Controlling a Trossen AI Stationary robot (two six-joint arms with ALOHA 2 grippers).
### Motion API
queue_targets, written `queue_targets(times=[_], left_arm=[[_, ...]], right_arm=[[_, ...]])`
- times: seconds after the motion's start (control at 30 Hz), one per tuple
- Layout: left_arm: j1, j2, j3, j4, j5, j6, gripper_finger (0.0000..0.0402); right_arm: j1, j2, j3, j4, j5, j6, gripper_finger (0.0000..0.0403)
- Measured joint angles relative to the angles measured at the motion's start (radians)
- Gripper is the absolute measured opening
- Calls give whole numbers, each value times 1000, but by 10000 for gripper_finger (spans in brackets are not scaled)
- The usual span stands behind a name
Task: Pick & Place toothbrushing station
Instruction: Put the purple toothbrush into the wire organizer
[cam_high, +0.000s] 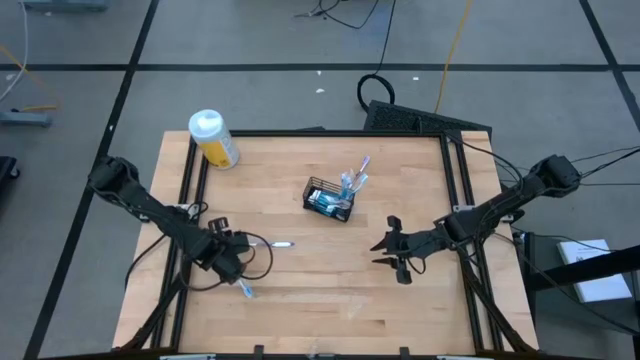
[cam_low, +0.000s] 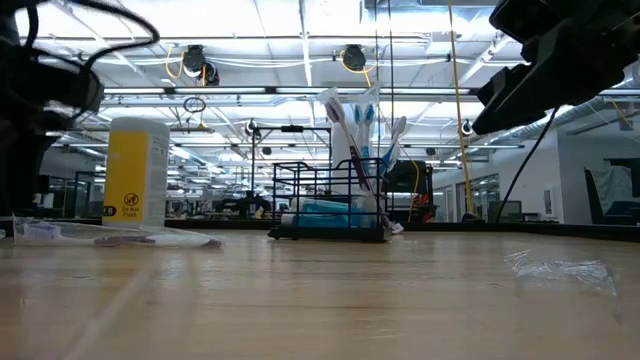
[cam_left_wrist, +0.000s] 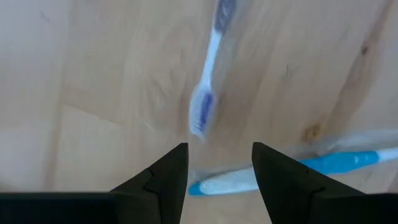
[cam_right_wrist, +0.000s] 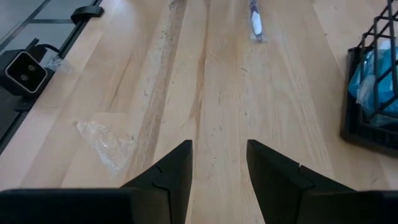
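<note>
The black wire-mesh basket (cam_high: 328, 200) stands on its base mid-table, with toothbrushes (cam_high: 355, 180) upright in it and teal tubes inside; it also shows in the low view (cam_low: 330, 205). A light-blue toothbrush in a clear wrapper (cam_left_wrist: 298, 169) lies flat on the wood under my left gripper (cam_left_wrist: 219, 163). That gripper is open just above it near the table's front left (cam_high: 238, 272), its fingers to either side. A second white-and-blue toothbrush (cam_left_wrist: 208, 81) lies beyond it (cam_high: 280, 243). My right gripper (cam_right_wrist: 219, 158) is open and empty right of the basket (cam_high: 382, 245).
A yellow bottle with a white cap (cam_high: 213, 138) stands at the far left. A crumpled clear wrapper (cam_right_wrist: 102, 140) lies on the wood near the front edge, by the low camera (cam_right_wrist: 25, 71). Black frame rails run along the table's sides.
</note>
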Motion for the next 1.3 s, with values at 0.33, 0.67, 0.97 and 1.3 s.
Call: queue_targets(times=[0.33, 0.67, 0.97, 1.3], left_arm=[[54, 0, -95, 148, 46, 37, 182], [128, 67, -94, 281, 33, 187, 181], [172, 108, -43, 327, -42, 273, 181], [172, 108, -35, 310, -34, 275, 181]], right_arm=[[8, 0, 0, 0, 1, 0, 141], [8, 0, 0, 1, 1, 19, 141], [8, 0, 0, 10, 2, 19, 141], [8, 0, 0, 16, 1, 19, 141]])
